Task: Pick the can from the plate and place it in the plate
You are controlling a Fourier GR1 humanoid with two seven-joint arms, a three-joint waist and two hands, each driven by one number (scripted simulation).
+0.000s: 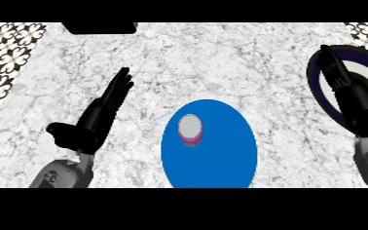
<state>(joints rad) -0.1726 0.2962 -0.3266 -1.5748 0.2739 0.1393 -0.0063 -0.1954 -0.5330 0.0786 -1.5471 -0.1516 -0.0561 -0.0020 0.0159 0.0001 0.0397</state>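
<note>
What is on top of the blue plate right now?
A small can stands upright on the blue plate, left of centre. The plate surface under the can is covered.
</note>
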